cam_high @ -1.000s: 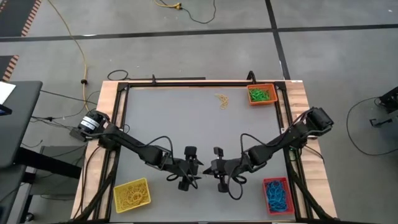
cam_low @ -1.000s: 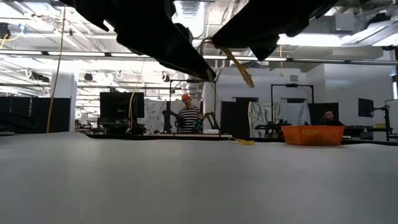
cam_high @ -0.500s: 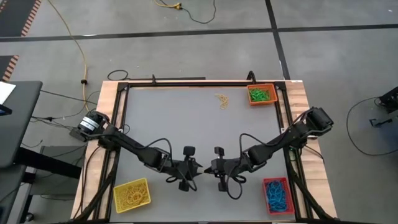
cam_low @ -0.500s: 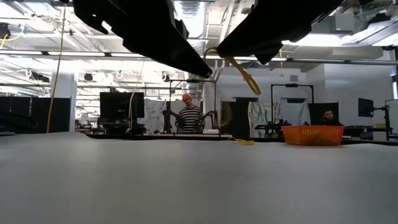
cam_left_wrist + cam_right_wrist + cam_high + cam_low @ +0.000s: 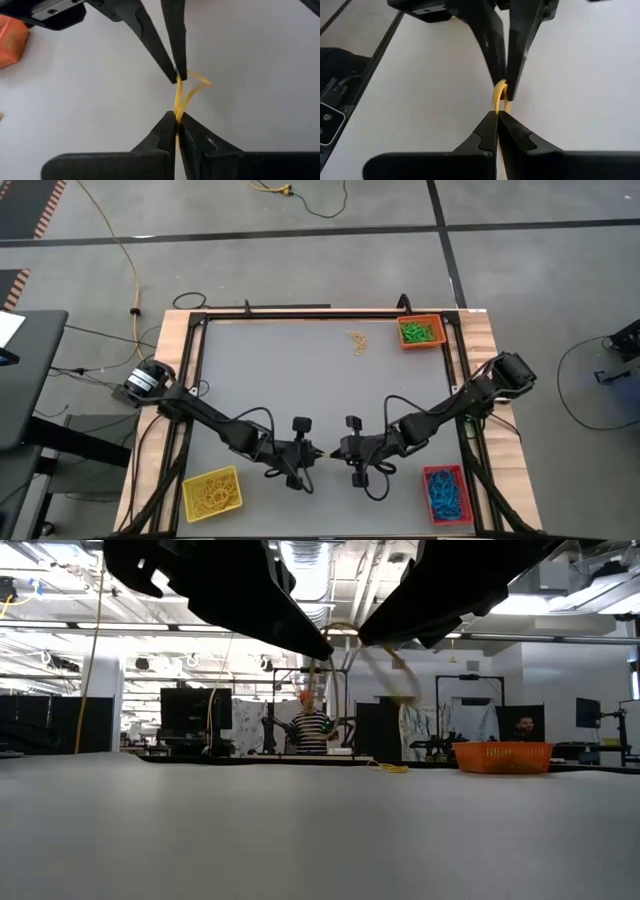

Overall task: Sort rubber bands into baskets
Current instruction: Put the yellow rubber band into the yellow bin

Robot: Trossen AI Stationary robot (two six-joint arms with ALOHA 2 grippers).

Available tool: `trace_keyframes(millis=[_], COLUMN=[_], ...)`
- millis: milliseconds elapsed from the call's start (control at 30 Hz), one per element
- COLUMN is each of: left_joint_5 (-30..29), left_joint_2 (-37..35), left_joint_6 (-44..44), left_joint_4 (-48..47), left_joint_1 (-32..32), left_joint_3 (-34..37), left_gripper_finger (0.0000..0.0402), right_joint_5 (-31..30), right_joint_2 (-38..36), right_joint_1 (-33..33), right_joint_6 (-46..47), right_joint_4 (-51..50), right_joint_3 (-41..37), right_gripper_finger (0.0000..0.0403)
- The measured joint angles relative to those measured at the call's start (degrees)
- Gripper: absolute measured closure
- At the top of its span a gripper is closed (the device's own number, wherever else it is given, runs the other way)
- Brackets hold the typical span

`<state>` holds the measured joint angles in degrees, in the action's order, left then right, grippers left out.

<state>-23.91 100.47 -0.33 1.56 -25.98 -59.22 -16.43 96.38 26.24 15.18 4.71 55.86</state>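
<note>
Our left gripper [image 5: 176, 117] and right gripper [image 5: 497, 114] meet tip to tip above the near middle of the table [image 5: 300, 370]. Both pinch the same yellow rubber band [image 5: 181, 97], which hangs in the air between them; our left fingers are closed tight on it, and our right fingers sit nearly together on its other end. The yellow basket [image 5: 211, 493] lies at our near left corner, the red basket [image 5: 445, 492] at our near right, and the orange basket [image 5: 421, 332] at the far right. A few loose bands [image 5: 357, 341] lie beside the orange one.
</note>
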Motion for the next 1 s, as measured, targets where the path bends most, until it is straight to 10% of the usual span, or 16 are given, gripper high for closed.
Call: trace_keyframes(millis=[333,567,1000], left_joint_5=[-6.2,-11.3,-5.2], left_joint_2=[-4.2,-11.4,-24.1], left_joint_6=[-3.7,-10.8,-36.6], left_joint_4=[-8.9,-20.1,-41.3], left_joint_1=[-2.7,-7.3,-23.5], left_joint_3=[0.0,0.0,0.0], left_gripper_finger=[0.0401,0.0401,0.0401], right_joint_5=[0.0,-0.1,-0.1], right_joint_2=[0.0,0.0,0.0], right_joint_1=[-0.9,-2.5,-6.3], right_joint_6=[-0.3,-1.8,-3.3], right_joint_4=[-0.2,-0.2,-0.2], right_joint_3=[0.0,0.0,0.0], right_gripper_finger=[0.0321,0.0227,0.0154])
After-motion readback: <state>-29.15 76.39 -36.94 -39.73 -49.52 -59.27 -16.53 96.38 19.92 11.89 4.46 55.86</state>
